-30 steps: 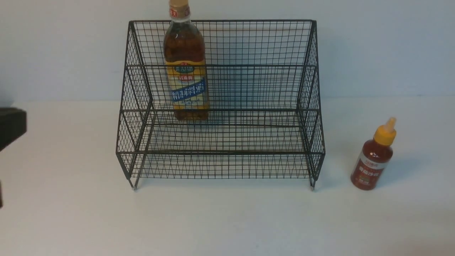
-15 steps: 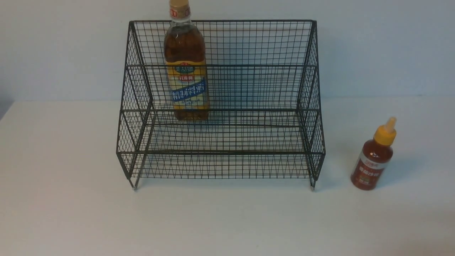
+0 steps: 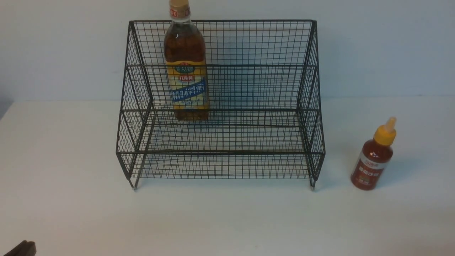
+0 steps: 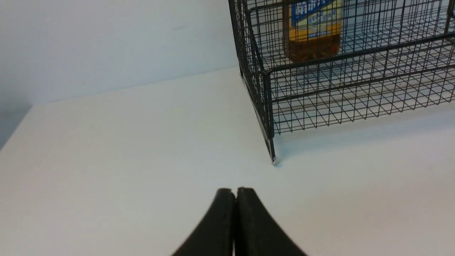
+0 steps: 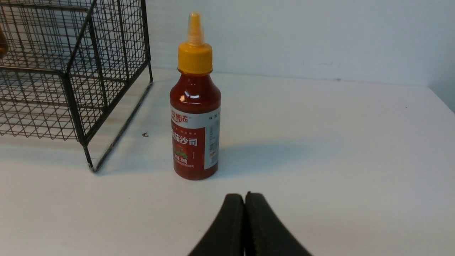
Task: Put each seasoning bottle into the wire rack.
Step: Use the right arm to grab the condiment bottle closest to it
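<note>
The black wire rack (image 3: 220, 153) stands at the middle of the white table. The tall amber bottle (image 3: 185, 64) with tan cap and yellow-and-blue label stands upright on the rack's bottom, at the back left; its base shows in the left wrist view (image 4: 312, 42). The small red sauce bottle (image 3: 373, 160) with yellow nozzle cap stands upright on the table right of the rack, also in the right wrist view (image 5: 195, 117). My left gripper (image 4: 235, 190) is shut and empty, near the rack's front left foot; its tip shows at the front view's lower left (image 3: 23, 248). My right gripper (image 5: 244, 195) is shut and empty, just short of the red bottle.
A white wall runs behind the table. The table's left edge (image 4: 14, 131) and right edge (image 5: 442, 99) show in the wrist views. The rack's right front foot (image 5: 91, 169) stands beside the red bottle.
The left arm, at the left edge a second ago, left the front view, then its tip came in at the bottom left corner. Bottles and rack have not moved.
</note>
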Tool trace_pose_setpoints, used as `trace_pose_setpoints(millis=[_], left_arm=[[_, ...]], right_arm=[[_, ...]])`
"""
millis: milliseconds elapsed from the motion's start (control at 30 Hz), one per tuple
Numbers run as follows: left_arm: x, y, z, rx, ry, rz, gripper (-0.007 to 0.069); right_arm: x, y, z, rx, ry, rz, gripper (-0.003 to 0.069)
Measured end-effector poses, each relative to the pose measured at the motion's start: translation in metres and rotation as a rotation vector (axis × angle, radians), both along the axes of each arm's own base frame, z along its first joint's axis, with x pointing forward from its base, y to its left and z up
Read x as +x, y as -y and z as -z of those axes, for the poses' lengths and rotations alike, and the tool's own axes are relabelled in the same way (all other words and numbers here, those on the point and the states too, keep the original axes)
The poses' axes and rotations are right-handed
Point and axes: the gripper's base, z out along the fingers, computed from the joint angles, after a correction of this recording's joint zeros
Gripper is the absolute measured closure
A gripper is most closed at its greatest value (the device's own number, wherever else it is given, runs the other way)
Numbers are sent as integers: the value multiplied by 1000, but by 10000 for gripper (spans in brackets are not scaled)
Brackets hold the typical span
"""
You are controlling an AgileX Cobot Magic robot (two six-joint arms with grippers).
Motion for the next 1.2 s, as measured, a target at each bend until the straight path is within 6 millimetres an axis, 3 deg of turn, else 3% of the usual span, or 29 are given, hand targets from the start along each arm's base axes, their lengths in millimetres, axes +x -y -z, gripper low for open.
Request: trace_pose_setpoints(millis=[267, 1200], left_arm=[[-2, 1, 9, 2, -100, 7, 636], [-2, 1, 9, 2, -102, 7, 636]], right_arm=[[0, 0, 0, 0, 0, 0, 671], [0, 0, 0, 0, 0, 0, 671]])
